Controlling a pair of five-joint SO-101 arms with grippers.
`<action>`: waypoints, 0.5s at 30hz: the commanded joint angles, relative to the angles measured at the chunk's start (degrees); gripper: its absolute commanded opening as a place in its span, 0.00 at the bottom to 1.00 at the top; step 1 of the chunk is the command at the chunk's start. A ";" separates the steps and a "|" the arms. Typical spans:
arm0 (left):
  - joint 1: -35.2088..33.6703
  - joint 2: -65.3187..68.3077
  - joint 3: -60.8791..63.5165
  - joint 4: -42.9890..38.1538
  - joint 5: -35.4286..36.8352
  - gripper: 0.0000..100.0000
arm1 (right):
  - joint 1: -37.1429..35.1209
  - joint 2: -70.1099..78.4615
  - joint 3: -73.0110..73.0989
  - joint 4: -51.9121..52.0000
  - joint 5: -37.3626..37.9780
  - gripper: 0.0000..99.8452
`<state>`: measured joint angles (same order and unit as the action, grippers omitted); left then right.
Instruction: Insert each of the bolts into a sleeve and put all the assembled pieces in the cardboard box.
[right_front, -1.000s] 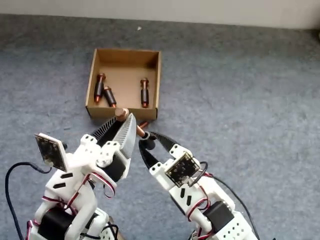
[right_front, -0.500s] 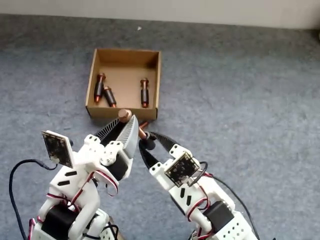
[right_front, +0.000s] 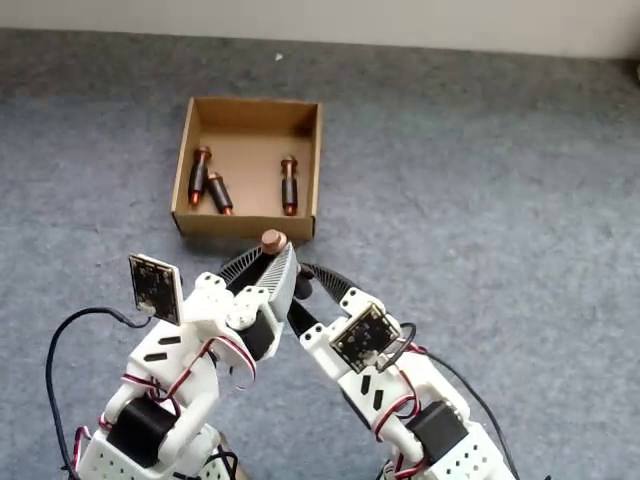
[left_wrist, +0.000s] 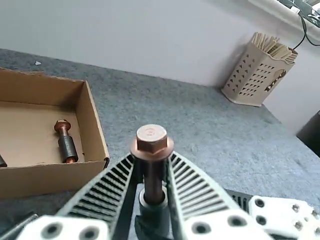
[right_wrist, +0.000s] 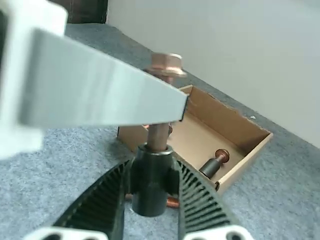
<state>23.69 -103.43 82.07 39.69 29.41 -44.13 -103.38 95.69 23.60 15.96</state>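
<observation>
My left gripper (right_front: 272, 256) is shut on a copper bolt (right_front: 272, 240), held upright just in front of the cardboard box (right_front: 245, 228). In the left wrist view the bolt (left_wrist: 152, 142) stands between the ribbed fingers (left_wrist: 192, 187), and its shaft enters a black sleeve (left_wrist: 152, 201). My right gripper (right_wrist: 150, 187) is shut on that sleeve (right_wrist: 150, 177), and the bolt head (right_wrist: 166, 65) stands above it. Three assembled pieces (right_front: 289, 185) lie in the box. A copper piece (right_wrist: 172, 201) shows behind the sleeve, mostly hidden.
Grey carpet covers the table around the box (left_wrist: 95, 125). A pale perforated holder (left_wrist: 257, 70) stands far off by the wall. The two arms are close together in front of the box, with open carpet to the right (right_front: 480, 200).
My left arm has moved down with the bolt, bringing it into the sleeve. The right arm has kept still.
</observation>
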 joint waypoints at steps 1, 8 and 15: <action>0.22 -0.40 -1.80 1.76 -11.25 0.06 | 0.40 -1.19 8.84 -1.36 0.18 0.00; -0.22 -0.40 -11.12 18.29 -9.85 0.29 | 0.66 -0.92 8.84 -1.27 -6.68 0.00; -6.11 -0.40 -18.51 26.20 -9.93 0.29 | 5.41 -1.10 8.84 3.03 -12.13 0.00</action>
<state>23.25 -103.87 67.56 63.43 18.95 -42.29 -103.47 95.69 25.63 6.99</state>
